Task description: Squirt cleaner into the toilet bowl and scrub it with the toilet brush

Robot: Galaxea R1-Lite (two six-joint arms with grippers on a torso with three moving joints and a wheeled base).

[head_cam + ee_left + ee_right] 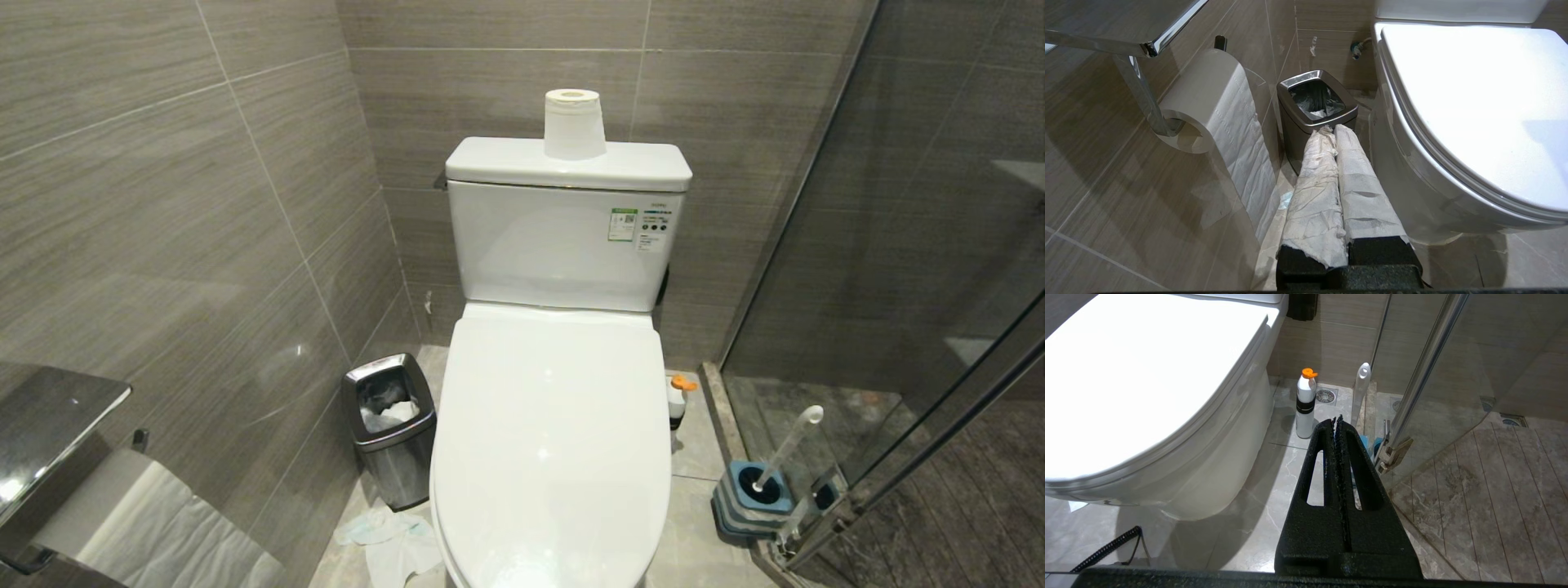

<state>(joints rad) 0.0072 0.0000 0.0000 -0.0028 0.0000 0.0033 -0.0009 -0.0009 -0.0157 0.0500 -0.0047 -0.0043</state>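
Note:
The white toilet bowl [555,433] stands ahead with its lid down, so the basin is hidden. The cleaner [677,400], a small white bottle with an orange cap, stands on the floor at the toilet's right side [1305,403]. The toilet brush [785,447] sits in its blue-and-grey holder [755,498] by the glass shower door; its whitish handle [1360,392] shows beyond my right gripper. My right gripper [1336,418] is shut and empty, low beside the toilet. My left gripper [1332,130], its fingers wrapped in white paper, is shut and empty near the bin. Neither arm shows in the head view.
A small steel bin [390,425] stands left of the toilet, with crumpled tissue [388,539] on the floor before it. A paper roll [574,122] stands on the cistern. A wall-mounted paper roll [1216,106] hangs at the left. The glass shower door [898,286] closes the right side.

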